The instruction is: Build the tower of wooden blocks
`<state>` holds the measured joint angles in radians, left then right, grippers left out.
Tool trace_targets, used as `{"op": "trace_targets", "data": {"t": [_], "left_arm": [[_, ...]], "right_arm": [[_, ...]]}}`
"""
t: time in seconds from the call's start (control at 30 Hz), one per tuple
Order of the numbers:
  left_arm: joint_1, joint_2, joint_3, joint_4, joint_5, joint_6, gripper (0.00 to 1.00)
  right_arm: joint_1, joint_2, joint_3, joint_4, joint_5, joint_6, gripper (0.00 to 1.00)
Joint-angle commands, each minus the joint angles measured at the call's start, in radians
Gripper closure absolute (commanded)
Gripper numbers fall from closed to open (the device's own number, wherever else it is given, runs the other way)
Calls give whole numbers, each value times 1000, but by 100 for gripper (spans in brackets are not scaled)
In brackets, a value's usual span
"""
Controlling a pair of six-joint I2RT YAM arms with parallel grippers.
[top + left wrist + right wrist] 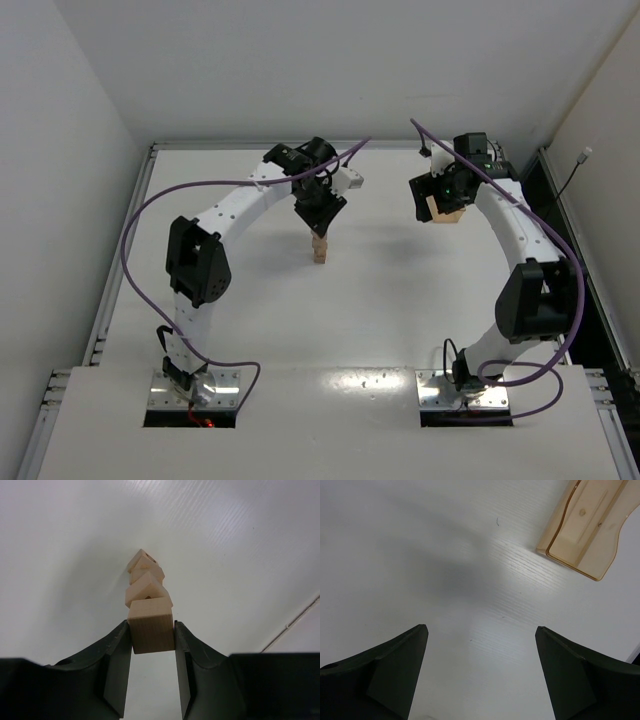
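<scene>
Mid-table, a bit toward the far side, the tower (pixel 320 250) stands on the white table (pixel 400 310), one block wide. We see the left gripper (pixel 320 230) right over it, pointing down. In the left wrist view its fingers (pixel 117 647) are nearly closed and pinch the top block (pixel 151 630) by two opposite sides. That block lines up with the column; we cannot tell if it rests on the one below. Under it we count what looks like three more blocks, each turned a little differently, so four in all. A small dark mark shows on the upper face of two of the lower ones.

Far right, one tray (pixel 585 522), pale wood colour, lies flat on the table. We see its raised rim and its floor with a couple of tiny specks. The right gripper (pixel 481 630) hangs above the table just near of the tray, jaws wide apart, gripping nothing. In the top view it partly covers the tray. Tray and tower are well apart. Count: two arms, two grippers, one tray, one tower.
</scene>
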<state>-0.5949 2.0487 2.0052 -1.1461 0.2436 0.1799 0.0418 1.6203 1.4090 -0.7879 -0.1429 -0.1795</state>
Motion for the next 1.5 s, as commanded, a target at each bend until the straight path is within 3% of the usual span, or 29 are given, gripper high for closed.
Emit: {"op": "trace_targets", "data": {"t": [0.0,0.37,0.43,0.53,0.73,0.83,0.93,1.0,1.13,1.33,1.47], "left_arm": [[17,7,-10,16,13,10,73],[17,16,-19,25,13,10,68],[17,16,-29,25,13,10,53],[17,7,-51,48,3,10,41],[17,-18,-60,60,3,10,27],[26,-73,-60,117,23,-8,16],[46,-169,-85,190,33,-51,13],[73,-249,-103,276,33,-121,3],[174,-346,-173,397,42,-246,0],[358,-397,-364,407,129,-293,0],[466,-476,-679,522,120,-293,0]], "right_arm": [[3,6,27,13,-20,-3,15],[-6,15,27,13,-20,-3,15],[-6,15,27,13,-29,-3,15],[-6,15,27,13,-29,-3,15],[-6,15,27,13,-29,-12,15],[-6,15,18,13,-61,-21,15],[3,4,-1,13,-93,-21,15],[3,-19,-27,26,-93,-21,15],[3,-42,-38,35,-122,-31,15],[3,-63,-93,79,-202,-11,15],[3,-83,-175,183,-202,24,16]]}}
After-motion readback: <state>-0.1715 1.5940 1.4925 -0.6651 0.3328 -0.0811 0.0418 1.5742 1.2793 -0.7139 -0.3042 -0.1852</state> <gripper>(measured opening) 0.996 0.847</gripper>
